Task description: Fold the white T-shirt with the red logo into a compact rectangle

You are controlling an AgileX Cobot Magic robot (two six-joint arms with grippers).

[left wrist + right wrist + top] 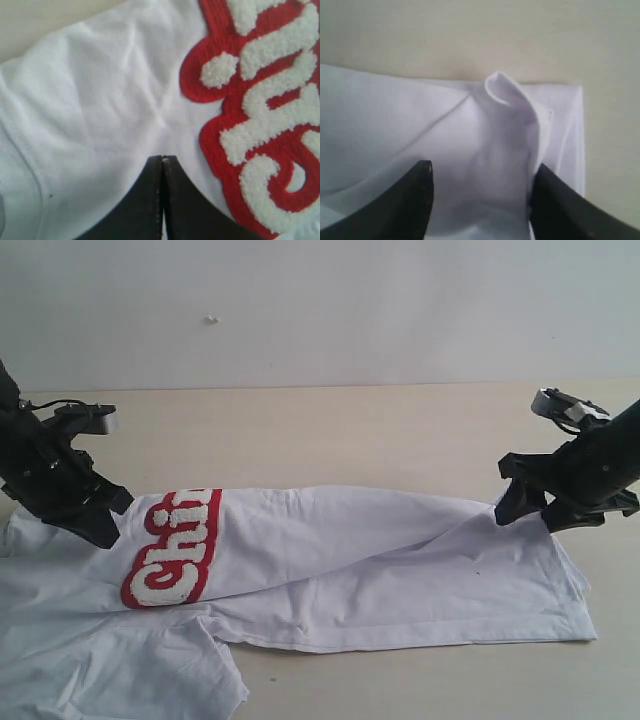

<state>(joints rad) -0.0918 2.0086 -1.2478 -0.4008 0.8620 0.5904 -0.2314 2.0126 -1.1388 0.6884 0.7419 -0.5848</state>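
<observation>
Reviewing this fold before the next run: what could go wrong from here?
1. The right gripper is open around a raised ridge of the white T-shirt; closing may catch only that bunched fold, and the hem could slip out.
2. The left gripper is shut beside the red logo; whether it holds cloth is unclear, so a lift may be uneven.
3. The lower left sleeve lies crumpled, which may carry wrinkles into the fold.

My left gripper [162, 160] has its two black fingers [135, 210] pressed together, tips meeting on the white T-shirt [95, 110]. The red logo [260, 125] with its fuzzy white letters lies just beside my fingertips. Beyond the shirt's edge, far from the logo, a strip of pale bench [40, 20] shows.
</observation>
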